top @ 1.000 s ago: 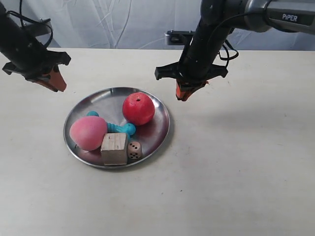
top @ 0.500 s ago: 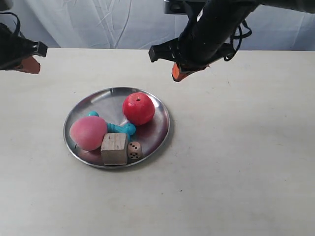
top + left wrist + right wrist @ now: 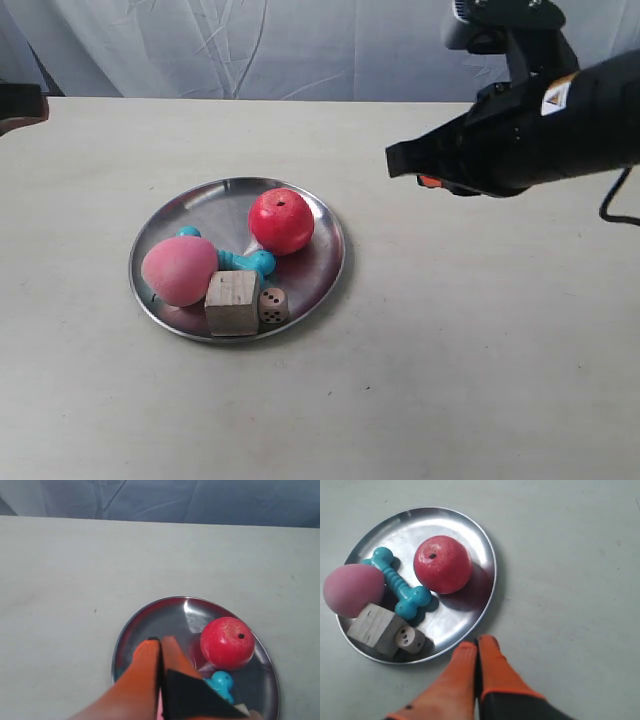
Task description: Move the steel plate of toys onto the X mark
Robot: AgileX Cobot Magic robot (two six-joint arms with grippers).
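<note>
Both pinched shut, empty: left tool (image 3: pixel 160 641), right tool (image 3: pixel 477 642), clear of the plate (image 3: pixel 205 212). Lift one rim unevenly and the apple (image 3: pixel 281 221) could roll off.

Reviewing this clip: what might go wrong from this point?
1. Left claw and right claw are shut, holding nothing; gripping the steel plate by its rim may slip.
2. The apple and peach sit loose; a tilt may roll them off.
3. The X mark shows in no view, so the target is unconfirmed.

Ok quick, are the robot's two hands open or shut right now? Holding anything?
Left gripper: shut, holding nothing.
Right gripper: shut, holding nothing.
</note>
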